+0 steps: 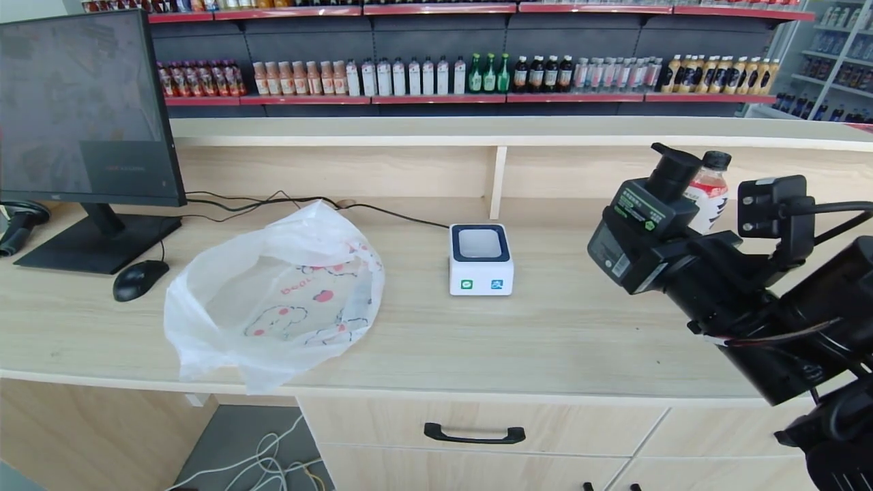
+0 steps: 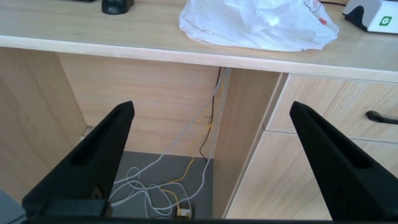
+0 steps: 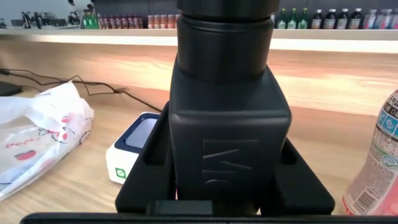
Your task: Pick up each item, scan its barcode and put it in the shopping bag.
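- R gripper: pressed together on a black bottle, one finger on each side of the square body. The round cap end sticks out past the fingers.
- In the head view the black bottle is in the air over the right part of the counter, tilted, w/ the cap toward the back. It is to the right of the scanner and apart from it.
- L gripper: spread wide, nothing between the fingers. It is low, in front of the counter and under its edge, above loose cables on the floor.
- Shopping bag: white plastic w/ red print, lies crumpled on the counter, left of the scanner. A part lies near the front edge.
- Scanner: small white box w/ dark top, stands at the middle of the counter.
- Drink bottle w/ black cap stands upright behind the R gripper, near the back wall.
- Monitor and mouse at far left of the counter.
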